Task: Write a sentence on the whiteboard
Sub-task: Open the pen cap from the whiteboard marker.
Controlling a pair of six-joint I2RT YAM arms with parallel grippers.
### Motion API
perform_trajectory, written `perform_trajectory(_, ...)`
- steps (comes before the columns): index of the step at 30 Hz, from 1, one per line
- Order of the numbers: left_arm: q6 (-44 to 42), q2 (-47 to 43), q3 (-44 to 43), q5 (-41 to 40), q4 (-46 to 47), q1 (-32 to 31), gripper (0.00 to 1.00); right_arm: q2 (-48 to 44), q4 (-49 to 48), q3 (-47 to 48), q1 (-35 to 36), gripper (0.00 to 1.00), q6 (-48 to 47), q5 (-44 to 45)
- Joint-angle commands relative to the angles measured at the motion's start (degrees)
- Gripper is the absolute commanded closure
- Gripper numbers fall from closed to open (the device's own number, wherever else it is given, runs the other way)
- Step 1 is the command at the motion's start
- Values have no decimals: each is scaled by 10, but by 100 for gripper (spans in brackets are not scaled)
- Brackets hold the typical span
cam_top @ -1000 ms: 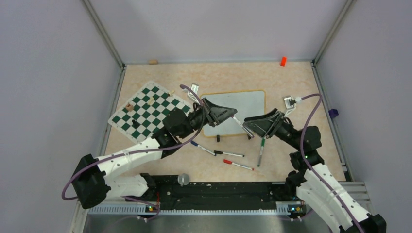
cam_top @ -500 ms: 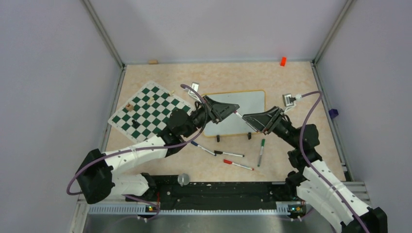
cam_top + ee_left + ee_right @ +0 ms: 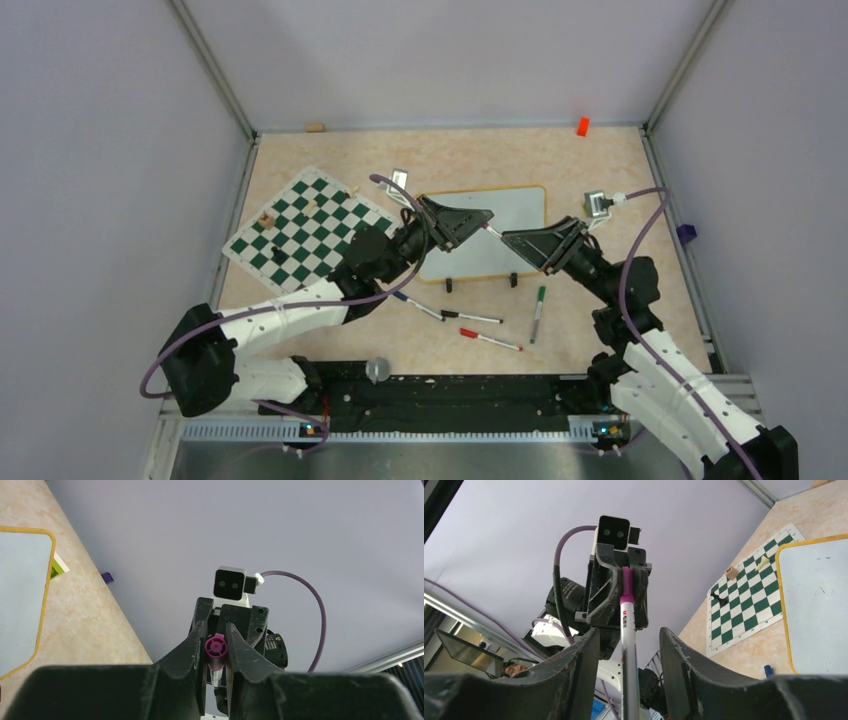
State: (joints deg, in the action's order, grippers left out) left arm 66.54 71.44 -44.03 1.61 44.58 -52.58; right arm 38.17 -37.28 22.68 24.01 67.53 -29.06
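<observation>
The whiteboard (image 3: 515,208), white with a yellow-orange frame, lies at the table's middle; its corner shows in the left wrist view (image 3: 20,595) and its edge in the right wrist view (image 3: 819,605). No sentence is in view, and the bare surface looks blank. Above its middle the two grippers meet tip to tip. My left gripper (image 3: 486,222) is shut on the purple cap end of a white marker (image 3: 216,647). My right gripper (image 3: 627,632) stands open around the marker's barrel (image 3: 628,625), with a gap on each side.
A green-and-white chessboard mat (image 3: 305,228) with a few pieces lies to the left. Green (image 3: 538,310), black (image 3: 470,318), red (image 3: 490,340) and blue (image 3: 415,303) markers lie near the front. A red block (image 3: 582,126) sits at the back wall.
The right gripper has risen and moved back toward the left one, and its jaws have narrowed round the marker's barrel. The left gripper has lifted the marker slightly.
</observation>
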Motion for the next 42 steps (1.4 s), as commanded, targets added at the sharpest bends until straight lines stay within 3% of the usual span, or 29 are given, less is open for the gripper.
perform_trajectory(1,-4,7,-13,-10,38,-3,100,1,-46,18,10,57,10,2)
perform_trajectory(5,-5,10,-14,-19,38,-6,100,2,-49,19,10,67,14,2)
perform_trajectory(8,-9,11,-14,-34,38,-7,100,3,-52,19,11,60,18,1)
perform_trajectory(17,-10,17,-20,-38,40,-8,100,4,-56,15,10,60,20,1)
perform_trajectory(24,-8,26,-23,-36,45,-9,100,4,-57,12,10,75,22,3)
perform_trajectory(34,-10,29,-24,-35,43,-9,100,9,-54,13,11,65,20,-1)
perform_trajectory(42,-11,35,-27,-33,44,-9,100,18,-51,15,11,69,18,-7)
